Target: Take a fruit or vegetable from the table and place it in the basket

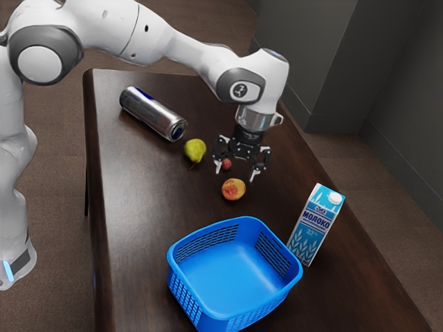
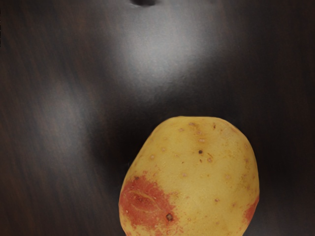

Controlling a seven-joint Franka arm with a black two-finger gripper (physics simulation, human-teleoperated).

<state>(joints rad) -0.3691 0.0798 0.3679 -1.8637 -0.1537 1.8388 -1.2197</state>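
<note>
My gripper (image 1: 236,174) is above the table, fingers spread wide. Through the space between the fingers a small reddish item (image 1: 226,164) can be seen. A round red-and-yellow fruit or vegetable (image 1: 233,189) lies on the table close by, on the basket's side of the hand. A green pear (image 1: 195,150) rests toward the exterior view's left. The blue basket (image 1: 178,243) stands nearer that camera. In the wrist view a yellow potato-like item (image 2: 197,172) with red patches is large under the hand; I cannot tell which of the two reddish items it is.
A silver can (image 1: 152,114) lies on its side beyond the pear. The milk carton (image 1: 315,225) stands beside the basket, toward the exterior view's right. The dark wooden table (image 1: 138,207) has its long edge past the carton.
</note>
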